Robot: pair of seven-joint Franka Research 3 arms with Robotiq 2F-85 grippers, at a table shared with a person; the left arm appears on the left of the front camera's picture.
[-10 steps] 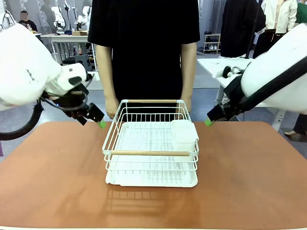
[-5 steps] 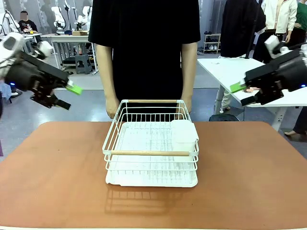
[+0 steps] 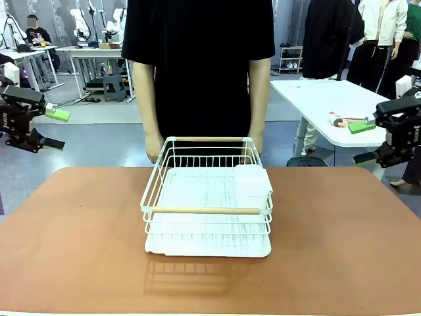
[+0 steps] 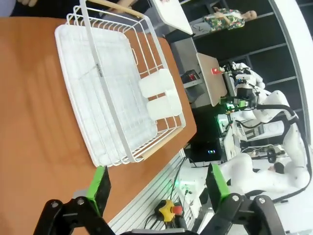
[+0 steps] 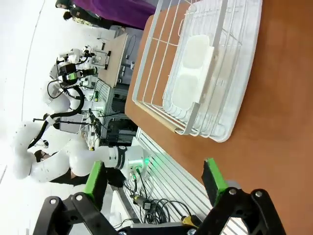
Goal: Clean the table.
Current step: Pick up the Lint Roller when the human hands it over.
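Table [image 3: 342,250] long axis runs left-right; wire rack [image 3: 207,210] centred.

A white table [image 3: 316,92] stands at the back right of the room, and the rest is placed from it. On its near end lies a small colourful object [image 3: 339,121], too small to make out. Under its near edge a dark rounded shape [image 3: 304,160] sits low, partly hidden. A smooth grey floor [image 3: 99,138] spreads around the white table, evenly lit, with no hard shadows. Just behind the table a low white shelf [image 3: 291,59] holds dark things on its lower levels. Well to the left, across the room, stands a pale workbench [image 3: 89,52] with a grey stool [image 3: 113,84] beneath it. Farther left a person [image 3: 33,31] sits at a desk.
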